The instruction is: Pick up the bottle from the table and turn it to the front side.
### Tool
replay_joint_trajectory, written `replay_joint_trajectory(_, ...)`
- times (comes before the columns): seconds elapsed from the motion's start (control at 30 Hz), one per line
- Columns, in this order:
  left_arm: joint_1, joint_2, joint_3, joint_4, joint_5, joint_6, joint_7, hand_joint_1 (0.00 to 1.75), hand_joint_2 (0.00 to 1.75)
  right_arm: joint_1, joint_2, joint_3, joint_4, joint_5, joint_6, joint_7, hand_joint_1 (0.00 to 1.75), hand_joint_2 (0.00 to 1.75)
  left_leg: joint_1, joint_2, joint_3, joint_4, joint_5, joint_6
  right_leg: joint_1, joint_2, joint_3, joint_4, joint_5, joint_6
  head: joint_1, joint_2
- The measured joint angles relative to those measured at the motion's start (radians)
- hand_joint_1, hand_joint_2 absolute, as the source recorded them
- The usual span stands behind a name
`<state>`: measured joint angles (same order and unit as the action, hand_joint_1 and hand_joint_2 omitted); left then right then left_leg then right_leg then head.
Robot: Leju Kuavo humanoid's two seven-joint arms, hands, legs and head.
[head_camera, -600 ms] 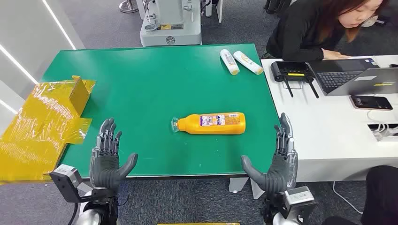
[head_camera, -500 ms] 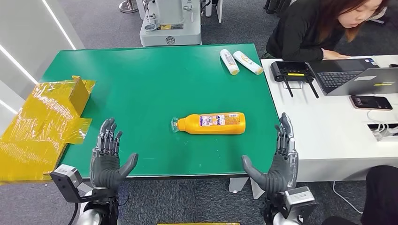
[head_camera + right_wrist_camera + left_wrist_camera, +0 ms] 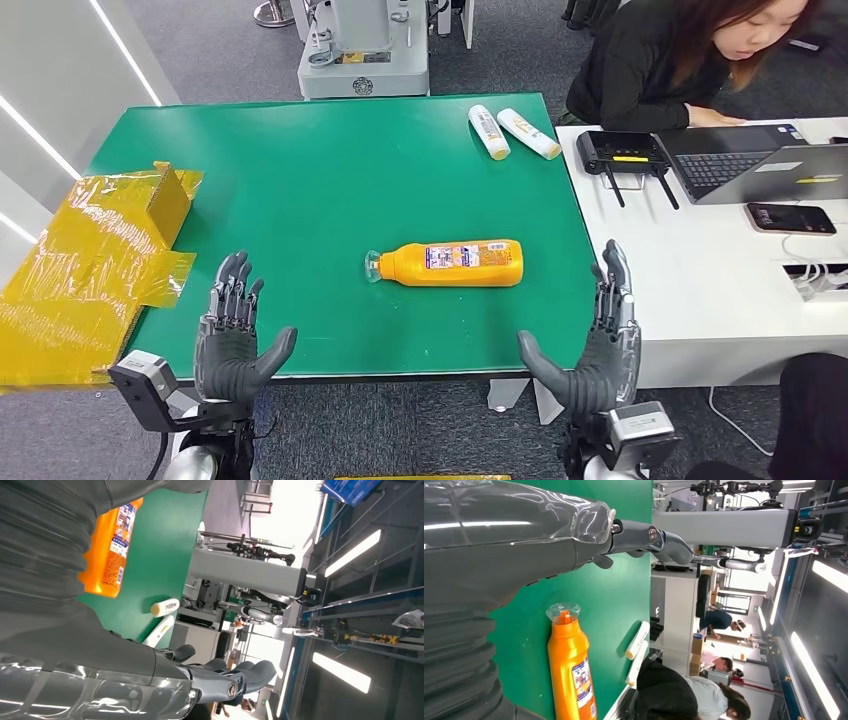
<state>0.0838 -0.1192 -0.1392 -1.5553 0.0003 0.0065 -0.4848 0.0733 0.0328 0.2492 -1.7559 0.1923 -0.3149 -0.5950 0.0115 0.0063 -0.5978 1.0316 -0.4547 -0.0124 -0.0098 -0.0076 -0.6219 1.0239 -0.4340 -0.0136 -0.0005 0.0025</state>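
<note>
Barely anything moved, both hands just drifted a hair. Left robot hand (image 3: 232,335) and right robot hand (image 3: 598,340) hang open at the desk's (image 3: 300,180) near edge, orange bottle (image 3: 447,263) lying sideways mid-desk between them, untouched.

Head view looked forward and down from high on body, wide, over whole green table (image 3: 300,160); both hands entered from below, left hand (image 3: 232,340) and right hand (image 3: 598,345).

Left wrist view sat close behind own hand (image 3: 499,555), picture turned on side, looking across table (image 3: 624,590) toward far room.

Right wrist view likewise close behind own hand (image 3: 75,645), turned sideways, facing across table (image 3: 150,555).

All three shared bottle (image 3: 448,263), (image 3: 571,672), (image 3: 107,545) and two tubes (image 3: 510,130), (image 3: 636,652), (image 3: 162,617) at far edge.
</note>
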Motion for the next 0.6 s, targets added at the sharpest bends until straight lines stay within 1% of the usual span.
replay_joint_trajectory(0.17,-0.005,-0.005,0.000,0.000,-0.006,-0.010,0.008,0.00,1.75,0.002,0.003,-0.005,-0.004,0.018,0.005,0.014,0.00,1.75,0.000,0.000,0.000,0.000,0.000,0.000,0.000,0.000,0.000,0.000,0.000,0.000,0.000,0.000)
replay_joint_trajectory(0.27,-0.018,-0.011,0.000,0.001,-0.013,-0.018,0.012,0.00,1.75,-0.003,0.004,-0.009,-0.001,0.059,0.010,0.029,0.00,1.75,0.000,0.000,0.000,0.000,0.000,0.000,0.000,0.000,0.000,0.000,0.000,0.000,0.000,0.000)
replay_joint_trajectory(0.37,-0.039,-0.016,-0.001,0.006,-0.017,-0.022,0.012,0.00,1.75,-0.026,0.003,-0.012,0.017,0.142,0.006,0.055,0.00,1.75,0.000,0.000,0.000,0.000,0.000,0.000,0.000,0.000,0.000,0.000,0.000,0.000,0.000,0.000)
replay_joint_trajectory(0.43,-0.060,-0.017,-0.004,0.017,-0.017,-0.024,0.012,0.00,1.75,-0.058,-0.003,-0.014,0.042,0.212,0.002,0.078,0.00,1.75,0.000,0.000,0.000,0.000,0.000,0.000,0.000,0.000,0.000,0.000,0.000,0.000,0.000,0.000)
replay_joint_trajectory(0.6,-0.104,-0.018,-0.016,0.055,-0.006,-0.029,0.009,0.00,1.75,-0.147,-0.028,-0.015,0.124,0.337,-0.013,0.123,0.00,1.75,0.000,0.000,0.000,0.000,0.001,0.000,0.000,0.001,0.000,0.000,0.001,0.000,0.000,0.000)
